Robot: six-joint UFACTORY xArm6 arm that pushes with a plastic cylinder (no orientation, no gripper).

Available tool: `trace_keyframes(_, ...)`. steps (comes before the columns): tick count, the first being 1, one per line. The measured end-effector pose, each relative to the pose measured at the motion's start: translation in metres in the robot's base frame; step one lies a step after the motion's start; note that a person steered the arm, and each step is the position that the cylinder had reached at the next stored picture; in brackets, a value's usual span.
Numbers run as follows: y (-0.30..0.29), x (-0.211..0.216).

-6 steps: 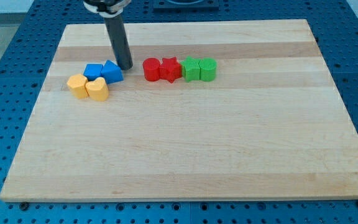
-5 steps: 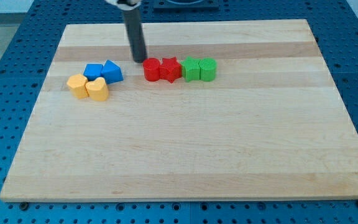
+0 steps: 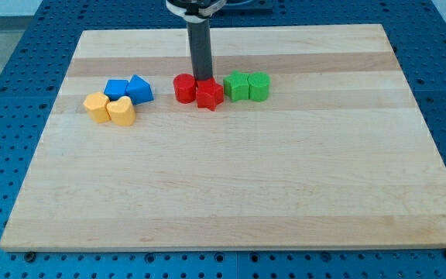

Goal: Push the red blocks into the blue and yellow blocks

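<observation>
My tip (image 3: pixel 203 80) is at the top edge of the two red blocks, touching or nearly touching them from the view's top. The round red block (image 3: pixel 183 88) sits to its lower left. The red star block (image 3: pixel 210 94) sits just below the tip, shifted toward the view's bottom. To the view's left lie a blue cube-like block (image 3: pixel 116 89) and a blue triangular block (image 3: pixel 139 88), with a yellow hexagonal block (image 3: pixel 96 106) and a yellow heart-like block (image 3: pixel 121 111) just below them. A gap separates the reds from the blues.
Two green blocks (image 3: pixel 247 86) sit just right of the red star, side by side. The wooden board (image 3: pixel 231 186) lies on a blue perforated table. The board's top edge is close behind my rod.
My tip moved right from beside the blue triangular block to above the red blocks. The red star block shifted slightly toward the view's bottom and away from the green blocks.
</observation>
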State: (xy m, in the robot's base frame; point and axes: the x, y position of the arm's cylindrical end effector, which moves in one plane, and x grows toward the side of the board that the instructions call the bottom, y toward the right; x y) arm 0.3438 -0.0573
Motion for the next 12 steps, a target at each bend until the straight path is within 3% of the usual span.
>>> trace_keyframes(5,-0.058,0.04)
trace_keyframes(7,-0.003,0.074)
trace_keyframes(9,0.069,0.057)
trace_keyframes(12,0.023,0.031)
